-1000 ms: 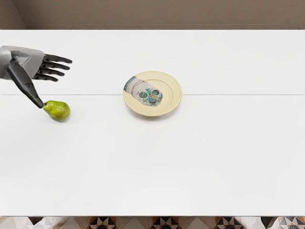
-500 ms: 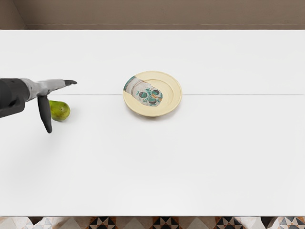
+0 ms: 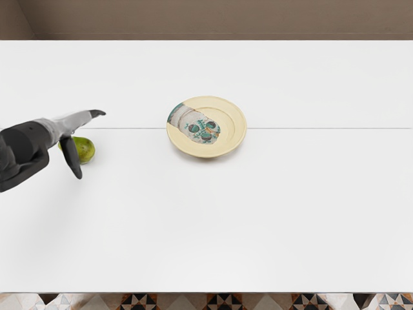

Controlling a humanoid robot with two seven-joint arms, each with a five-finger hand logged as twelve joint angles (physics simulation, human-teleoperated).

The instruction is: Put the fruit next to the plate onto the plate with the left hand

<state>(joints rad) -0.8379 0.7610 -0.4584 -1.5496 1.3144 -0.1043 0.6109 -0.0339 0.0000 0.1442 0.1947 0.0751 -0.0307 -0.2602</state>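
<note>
A green pear (image 3: 84,149) lies on the white table (image 3: 258,213), well to the left of the plate. The cream plate (image 3: 206,126) with a blue-green pattern sits at the table's middle and holds nothing. My left hand (image 3: 80,139) comes in from the left edge and hovers over the pear. Its fingers (image 3: 87,115) stretch out past the pear's far side and the dark thumb (image 3: 72,159) hangs down in front of it. The hand is open, and its thumb hides the pear's left part. No right arm shows.
A brown wall runs behind the table's far edge (image 3: 206,40). Patterned floor tiles (image 3: 219,301) show below the near edge.
My left hand has turned edge-on and lowered around the pear, sliding slightly right. The thumb now covers part of the pear. Pear and plate have not moved.
</note>
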